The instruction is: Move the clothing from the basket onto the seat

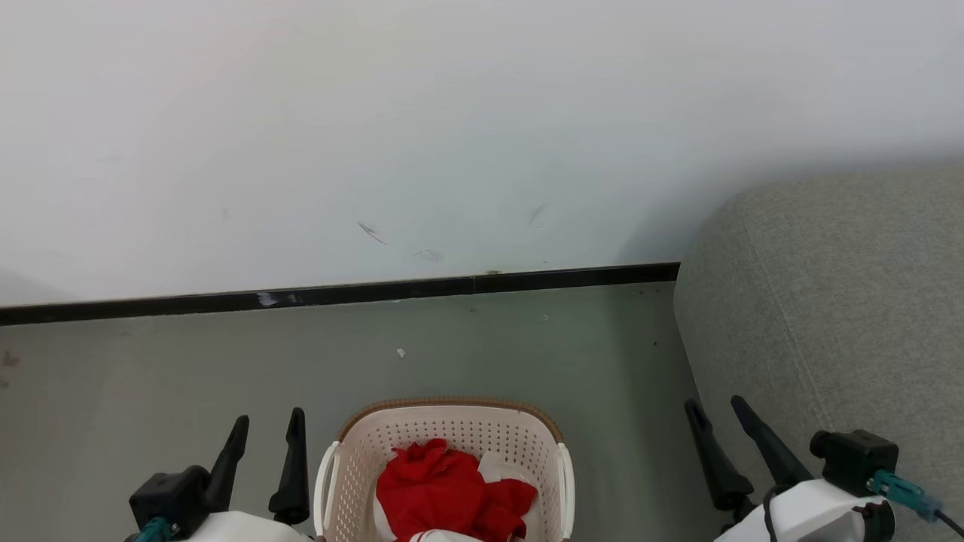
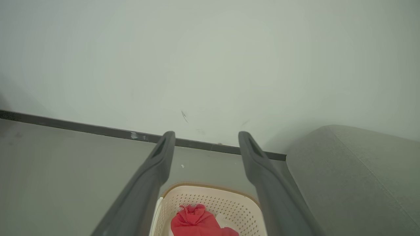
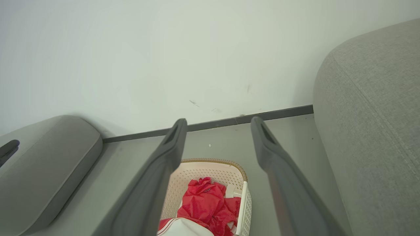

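Note:
The cream perforated basket (image 1: 452, 427) stands on the floor at the bottom centre of the head view. The clothing (image 1: 444, 493), crumpled red fabric with some white trim, lies inside it. The grey seat (image 1: 843, 301) rises to the right of the basket. My left gripper (image 1: 269, 418) is open, left of the basket and apart from it. In front of the seat's left edge, my right gripper (image 1: 714, 404) is open too. In the left wrist view the left gripper (image 2: 206, 134) frames the basket (image 2: 213, 200) and clothing (image 2: 197, 219). The right gripper (image 3: 219, 120) frames the basket (image 3: 197, 172) and clothing (image 3: 206, 203).
A white wall (image 1: 452, 135) with a black baseboard (image 1: 339, 292) runs behind the grey floor (image 1: 151, 391). The seat (image 3: 370, 108) fills the right side of the right wrist view. Another grey upholstered cushion (image 3: 49, 164) lies left of the basket there.

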Controlling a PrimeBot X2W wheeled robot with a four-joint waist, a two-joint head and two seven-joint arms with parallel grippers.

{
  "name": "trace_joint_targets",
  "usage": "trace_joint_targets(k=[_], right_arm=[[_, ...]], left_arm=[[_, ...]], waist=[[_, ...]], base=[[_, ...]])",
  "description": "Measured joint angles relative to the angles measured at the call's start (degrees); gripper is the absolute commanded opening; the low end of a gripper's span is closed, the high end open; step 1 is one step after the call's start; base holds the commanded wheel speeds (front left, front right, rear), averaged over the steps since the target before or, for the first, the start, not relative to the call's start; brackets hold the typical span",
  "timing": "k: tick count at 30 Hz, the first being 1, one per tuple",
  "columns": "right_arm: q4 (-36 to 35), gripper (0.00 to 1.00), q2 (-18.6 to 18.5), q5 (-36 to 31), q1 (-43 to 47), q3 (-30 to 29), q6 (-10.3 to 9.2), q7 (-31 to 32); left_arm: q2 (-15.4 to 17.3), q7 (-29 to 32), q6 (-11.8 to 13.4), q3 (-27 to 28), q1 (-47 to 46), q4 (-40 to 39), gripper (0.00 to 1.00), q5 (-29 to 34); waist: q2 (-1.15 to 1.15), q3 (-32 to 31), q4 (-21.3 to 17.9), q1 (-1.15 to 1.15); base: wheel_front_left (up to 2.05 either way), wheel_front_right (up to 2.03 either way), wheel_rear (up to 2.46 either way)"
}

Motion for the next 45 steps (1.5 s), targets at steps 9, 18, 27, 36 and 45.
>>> trace_joint_targets(k=[9, 18, 27, 36, 45], right_arm=[[-0.71, 1.0, 0.35, -7.64, 0.87, 0.26, 0.0, -1.21], [-1.6, 1.0, 0.6, -15.67, 1.33, 0.67, 0.0, -2.24], [-3.14, 1.0, 1.25, -22.16, 2.27, 1.03, 0.01, -3.78], [-4.0, 1.0, 1.32, -21.93, 2.29, 0.35, 0.01, -3.78], [-4.02, 1.0, 1.33, -21.24, 2.29, -0.26, 0.01, -3.78]], left_arm=[[-0.01, -1.8, 1.48, -1.14, 1.27, -0.19, 1.0, 5.91], [0.03, -3.57, 3.11, -1.98, 1.51, -0.53, 1.0, 12.82], [0.04, -5.46, 4.7, -2.58, 2.18, -0.84, 1.0, 19.01], [-0.2, -5.52, 4.86, -1.18, 2.18, 0.14, 1.0, 17.83], [-0.34, -5.52, 4.85, -0.4, 2.17, 0.57, 1.0, 16.97]], waist=[[0.0, -0.08, 0.16, -0.01], [0.0, -0.09, 0.23, -0.01], [0.0, 0.14, 0.28, -0.01], [0.0, 0.53, 0.19, -0.01], [0.0, 0.83, 0.09, -0.02]], base=[[0.0, 0.0, 0.0], [0.0, 0.0, 0.0], [0.0, 0.0, 0.0], [0.0, 0.0, 0.0], [0.0, 0.0, 0.0]])
